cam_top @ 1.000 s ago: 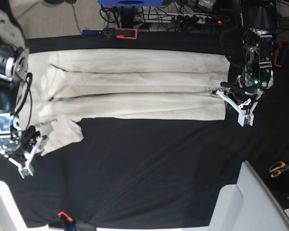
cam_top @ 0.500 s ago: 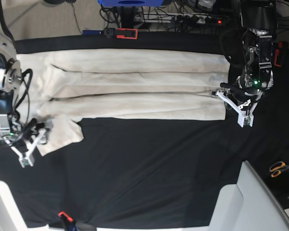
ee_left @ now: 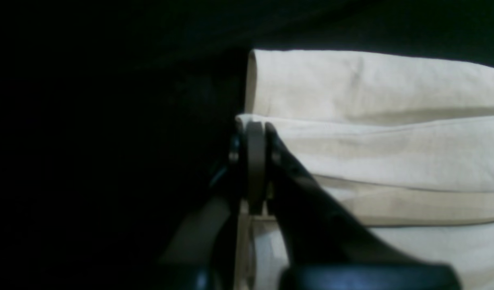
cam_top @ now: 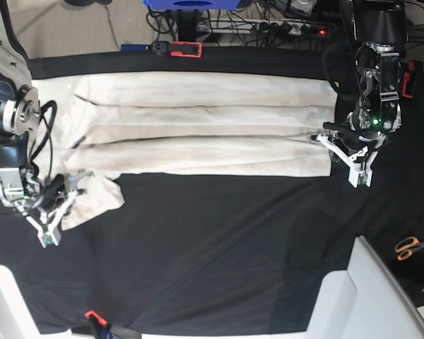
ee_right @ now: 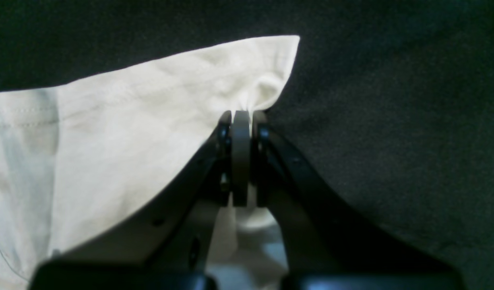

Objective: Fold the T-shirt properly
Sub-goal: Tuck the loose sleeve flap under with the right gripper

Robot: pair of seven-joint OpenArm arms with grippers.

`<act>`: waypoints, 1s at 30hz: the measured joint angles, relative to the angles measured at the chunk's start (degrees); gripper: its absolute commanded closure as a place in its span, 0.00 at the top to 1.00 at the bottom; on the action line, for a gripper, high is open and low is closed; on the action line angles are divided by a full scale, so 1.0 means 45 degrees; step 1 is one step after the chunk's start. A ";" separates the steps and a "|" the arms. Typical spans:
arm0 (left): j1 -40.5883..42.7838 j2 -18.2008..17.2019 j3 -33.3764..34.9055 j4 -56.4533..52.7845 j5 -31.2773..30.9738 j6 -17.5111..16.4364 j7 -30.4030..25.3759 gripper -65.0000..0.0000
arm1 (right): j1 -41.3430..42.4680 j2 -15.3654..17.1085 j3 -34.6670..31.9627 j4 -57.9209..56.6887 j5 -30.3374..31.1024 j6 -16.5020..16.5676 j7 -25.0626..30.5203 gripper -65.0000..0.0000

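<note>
The cream T-shirt (cam_top: pixel 198 131) lies lengthwise on the black table cloth, its long sides folded inward. On the base view's right, my left gripper (cam_top: pixel 318 138) is shut on the shirt's end edge. The left wrist view shows its fingertips (ee_left: pixel 255 131) pinching a folded layer of the T-shirt (ee_left: pixel 371 137). At the base view's left, my right gripper (cam_top: pixel 75 183) is shut on the loose sleeve. In the right wrist view, those pads (ee_right: pixel 241 121) clamp the cloth just below the sleeve's corner (ee_right: pixel 279 56).
Orange-handled scissors (cam_top: pixel 410 247) lie at the right edge. A white bin (cam_top: pixel 371 296) stands at the front right. A red and black clamp (cam_top: pixel 185 49) sits at the table's back edge, and a small orange clip (cam_top: pixel 92 315) at the front.
My right gripper moved in onto the loose sleeve and closed on it. The left gripper stayed shut on the shirt's end edge.
</note>
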 measured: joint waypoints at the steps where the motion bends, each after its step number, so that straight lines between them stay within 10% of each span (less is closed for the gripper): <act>1: 0.0000 -0.0005 0.0000 -0.0005 -0.0005 0.0000 0.0000 0.00 | -0.0005 -0.0010 0.0000 0.0083 -0.0010 0.0000 -0.0015 0.00; 30: 0.0015 -0.0024 0.0000 0.0257 -0.0005 -0.0005 0.0068 0.00 | -0.6805 -0.1277 -0.0087 1.5732 0.0170 0.0126 -0.8733 0.00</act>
